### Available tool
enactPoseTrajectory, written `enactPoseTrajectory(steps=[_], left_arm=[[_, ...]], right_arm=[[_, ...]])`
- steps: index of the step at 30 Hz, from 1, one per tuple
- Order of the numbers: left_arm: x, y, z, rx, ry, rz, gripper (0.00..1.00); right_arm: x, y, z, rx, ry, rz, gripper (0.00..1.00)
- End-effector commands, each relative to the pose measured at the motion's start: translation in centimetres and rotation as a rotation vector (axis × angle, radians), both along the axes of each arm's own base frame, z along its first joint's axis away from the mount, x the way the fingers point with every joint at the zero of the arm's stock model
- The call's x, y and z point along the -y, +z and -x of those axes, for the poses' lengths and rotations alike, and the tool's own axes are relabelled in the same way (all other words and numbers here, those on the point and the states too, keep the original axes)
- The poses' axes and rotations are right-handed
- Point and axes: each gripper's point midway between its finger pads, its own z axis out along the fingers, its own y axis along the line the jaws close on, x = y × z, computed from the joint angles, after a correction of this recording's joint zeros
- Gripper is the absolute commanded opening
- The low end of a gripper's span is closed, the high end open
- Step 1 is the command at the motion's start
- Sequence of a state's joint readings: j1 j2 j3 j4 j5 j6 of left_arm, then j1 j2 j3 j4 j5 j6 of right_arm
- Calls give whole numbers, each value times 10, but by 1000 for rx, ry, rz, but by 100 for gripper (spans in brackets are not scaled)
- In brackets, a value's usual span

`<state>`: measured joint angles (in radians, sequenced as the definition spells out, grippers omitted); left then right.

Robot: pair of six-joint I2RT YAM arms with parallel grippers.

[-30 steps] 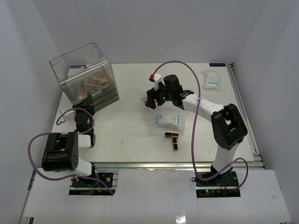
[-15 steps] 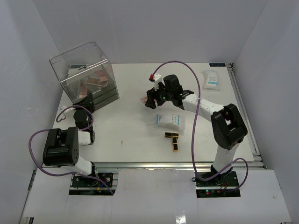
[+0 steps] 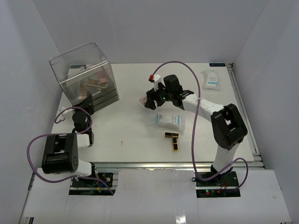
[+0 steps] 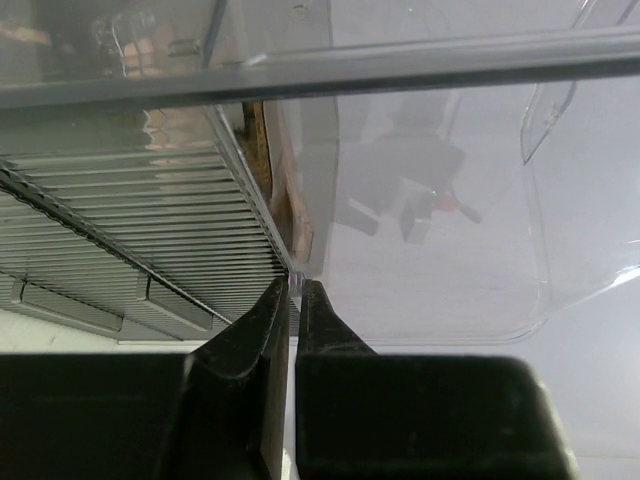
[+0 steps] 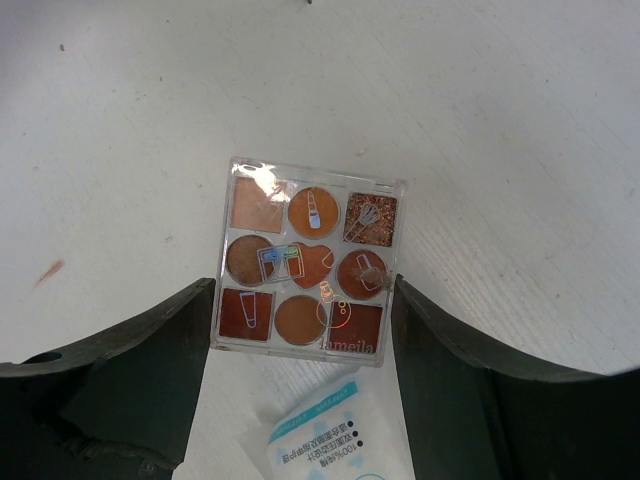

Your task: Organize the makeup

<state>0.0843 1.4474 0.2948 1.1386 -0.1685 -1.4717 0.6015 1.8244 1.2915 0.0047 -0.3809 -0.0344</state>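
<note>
A square clear-cased eyeshadow palette (image 5: 305, 265) with brown-orange pans sits between the fingers of my right gripper (image 5: 305, 300), which touch its two sides well above the table. In the top view this gripper (image 3: 148, 100) is mid-table with the palette (image 3: 141, 100) at its left tip. One white-blue sachet (image 3: 169, 120) lies just below it, its corner in the right wrist view (image 5: 330, 430). A second sachet (image 3: 211, 79) lies at the far right. Two black-and-gold lipstick tubes (image 3: 174, 139) lie near the front. My left gripper (image 4: 295, 290) is shut on a thin clear edge of the plastic box (image 4: 420, 200).
The big clear plastic box (image 3: 86, 77) stands at the back left, with pink-brown palettes (image 3: 97, 83) inside it. The left arm (image 3: 81, 123) reaches up to its front. Grey walls enclose the table on three sides. A purple cable (image 3: 194, 88) arcs over the right arm.
</note>
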Motion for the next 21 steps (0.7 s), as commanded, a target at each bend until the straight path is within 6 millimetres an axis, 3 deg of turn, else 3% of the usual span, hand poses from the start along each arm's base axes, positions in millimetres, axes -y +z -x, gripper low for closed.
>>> enactPoseTrajectory(steps=[1, 6, 10, 21], left_arm=[[7, 57, 14, 147, -35, -58, 0], [9, 80, 22, 189, -41, -87, 0], [11, 87, 27, 206, -47, -90, 0], [16, 76, 33, 158, -76, -56, 0]], right_arm=[[-8, 6, 1, 28, 47, -37, 8], [-13, 6, 4, 32, 63, -32, 8], [-15, 6, 5, 34, 68, -29, 8], [-15, 6, 6, 37, 66, -24, 8]])
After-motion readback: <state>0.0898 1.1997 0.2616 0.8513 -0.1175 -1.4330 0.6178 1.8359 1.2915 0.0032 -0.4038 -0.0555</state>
